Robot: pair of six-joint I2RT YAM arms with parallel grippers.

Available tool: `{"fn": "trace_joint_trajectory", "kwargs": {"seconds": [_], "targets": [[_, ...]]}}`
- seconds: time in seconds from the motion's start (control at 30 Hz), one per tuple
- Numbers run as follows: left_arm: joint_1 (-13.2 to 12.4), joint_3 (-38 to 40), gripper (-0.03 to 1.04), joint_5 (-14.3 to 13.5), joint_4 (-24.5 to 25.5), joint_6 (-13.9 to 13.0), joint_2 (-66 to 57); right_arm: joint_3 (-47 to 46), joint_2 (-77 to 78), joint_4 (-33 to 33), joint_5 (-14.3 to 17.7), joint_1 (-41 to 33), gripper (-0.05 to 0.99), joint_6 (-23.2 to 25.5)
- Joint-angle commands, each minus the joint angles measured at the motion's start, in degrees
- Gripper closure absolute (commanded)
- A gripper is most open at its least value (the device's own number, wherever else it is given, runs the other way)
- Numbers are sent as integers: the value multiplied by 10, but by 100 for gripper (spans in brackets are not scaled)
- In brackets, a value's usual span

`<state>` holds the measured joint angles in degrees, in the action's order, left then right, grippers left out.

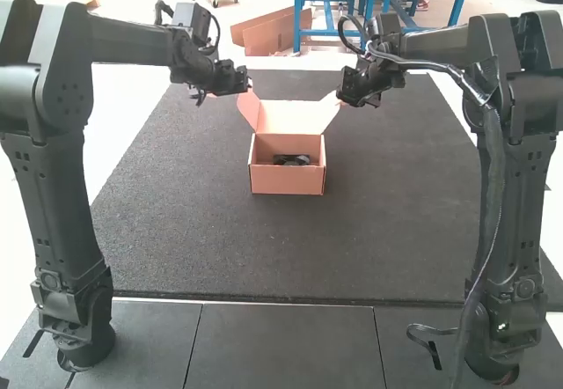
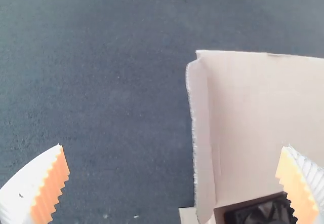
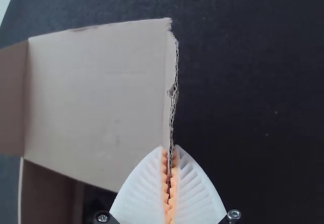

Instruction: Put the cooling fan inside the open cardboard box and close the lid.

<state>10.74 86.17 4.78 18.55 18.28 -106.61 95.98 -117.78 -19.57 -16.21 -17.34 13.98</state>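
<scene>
The open cardboard box [image 1: 287, 176] stands in the middle of the dark mat, and the black cooling fan [image 1: 291, 159] lies inside it. Its lid [image 1: 290, 113] stands up at the far side. My right gripper [image 1: 351, 98] is at the lid's right edge. In the right wrist view it [image 3: 170, 154] is shut on the corrugated edge of the lid [image 3: 96, 97]. My left gripper [image 1: 231, 84] hangs beside the lid's left corner, open. In the left wrist view, its fingers [image 2: 49, 189] are spread wide, with the lid [image 2: 253, 127] and a corner of the fan [image 2: 259, 214] between them.
The dark mat [image 1: 176, 195] covers the table around the box. Both arm bases stand at the near corners.
</scene>
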Motion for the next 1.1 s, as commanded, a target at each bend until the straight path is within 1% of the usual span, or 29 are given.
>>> {"fn": "trace_joint_trajectory", "kwargs": {"seconds": [0.0, 0.03, 0.1, 0.17, 0.2, 0.27, 0.4, 0.63, 0.73, 1.0, 1.07], "targets": [[-13, 13, 4, -61, -1, 18, -4, 15, -4, 1, -9, 1, 95, 3], [-15, 11, 4, -73, -1, 20, -5, 15, -4, 0, -9, 0, 95, 2], [-13, 8, 4, -75, -4, 19, -7, 15, -4, 0, -9, -1, 95, 2], [-12, 6, 4, -97, -5, 19, -11, 16, -4, 0, -9, -1, 95, 1], [-12, 5, 4, -100, -5, 18, -11, 16, -4, 0, -9, -1, 95, 1], [-11, 5, 4, -115, -5, 17, -14, 17, -4, 0, -9, -5, 95, 1], [-7, 5, 4, -120, -4, 13, -26, 17, -3, -3, -11, -10, 95, 0], [-6, 8, 4, -120, 1, 11, -44, 20, 0, -5, -14, -15, 95, -4], [-5, 8, 4, -115, 0, 10, -44, 20, 2, -10, -15, -16, 95, -4], [7, 10, 4, -69, 2, 4, -40, 20, 8, -30, -17, -23, 95, -16], [9, 11, 4, -69, 2, 4, -38, 20, 9, -32, -17, -24, 95, -18]]}}
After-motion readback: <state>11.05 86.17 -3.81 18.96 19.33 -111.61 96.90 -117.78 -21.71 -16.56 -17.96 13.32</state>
